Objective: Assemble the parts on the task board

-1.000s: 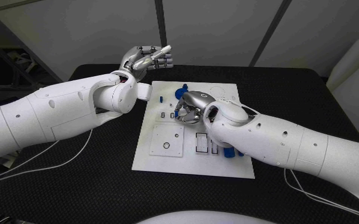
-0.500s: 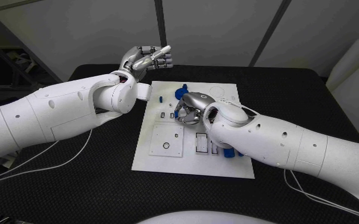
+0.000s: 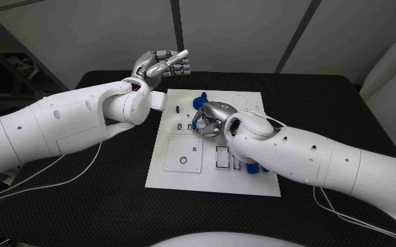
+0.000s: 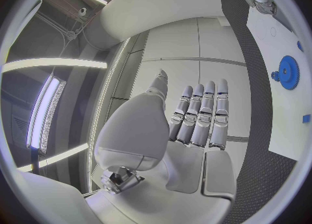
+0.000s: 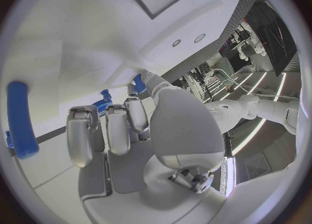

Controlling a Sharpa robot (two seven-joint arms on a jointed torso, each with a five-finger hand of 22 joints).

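Here the left hand (image 3: 162, 64) hovers empty, fingers extended; right hand (image 3: 208, 120) seemingly pinches one blue part (image 5: 138, 83).

The left arm (image 3: 74, 118) is raised from the left side, and its left hand (image 3: 162, 64) is held up in the air, palm turned sideways. Its fingers (image 4: 202, 112) are extended side by side, with nothing held. The right arm (image 3: 305, 155) is reached in from the right side; the right hand (image 3: 206, 120) is lowered with fingers (image 5: 107, 128) curled downward.
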